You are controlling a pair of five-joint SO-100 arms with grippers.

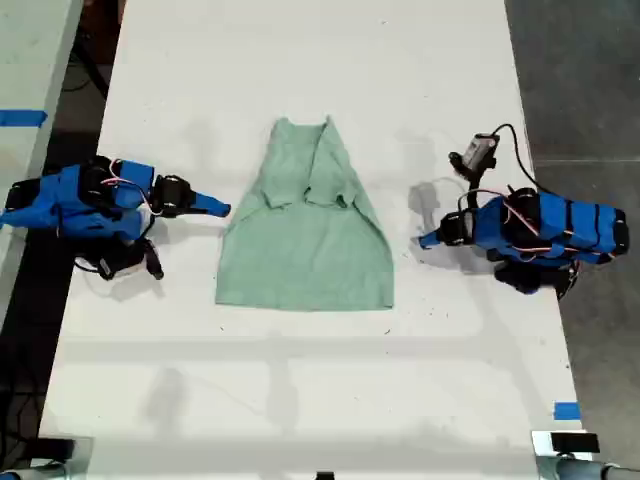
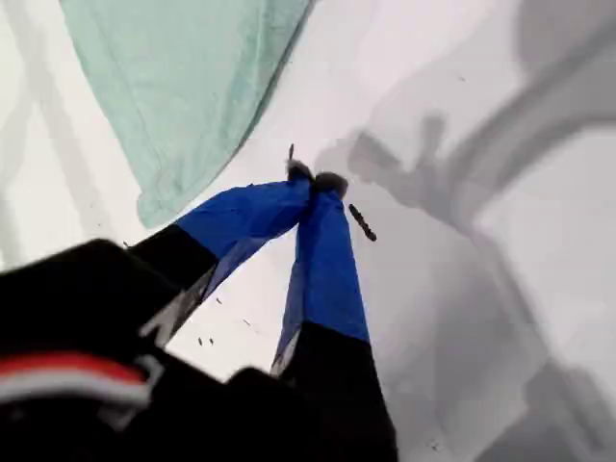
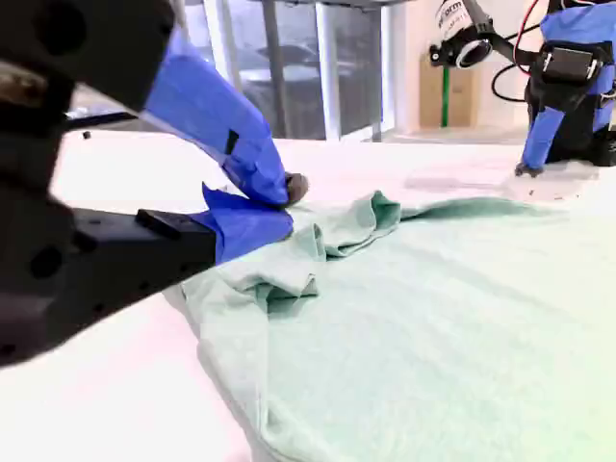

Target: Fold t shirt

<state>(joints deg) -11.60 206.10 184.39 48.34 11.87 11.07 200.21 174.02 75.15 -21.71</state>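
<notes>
Mint-green, wrinkled fabric t shirt [image 1: 305, 245] lies partly folded in the middle of the white tabletop [image 1: 300, 380], between my first end effector [image 1: 428, 240] on the exterior view's right and my second end effector [image 1: 222, 209] on its left, both with jaws pressed together, empty, just beside the cloth.

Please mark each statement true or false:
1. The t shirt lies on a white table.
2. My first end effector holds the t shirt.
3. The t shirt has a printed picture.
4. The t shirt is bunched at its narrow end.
1. True. The t shirt lies on the white table.
2. False. My first end effector is shut on nothing, beside the t shirt and apart from it.
3. False. The fabric is plain pale green, with no print.
4. True. Folds show at the narrow end, towards the exterior view's top.
</notes>
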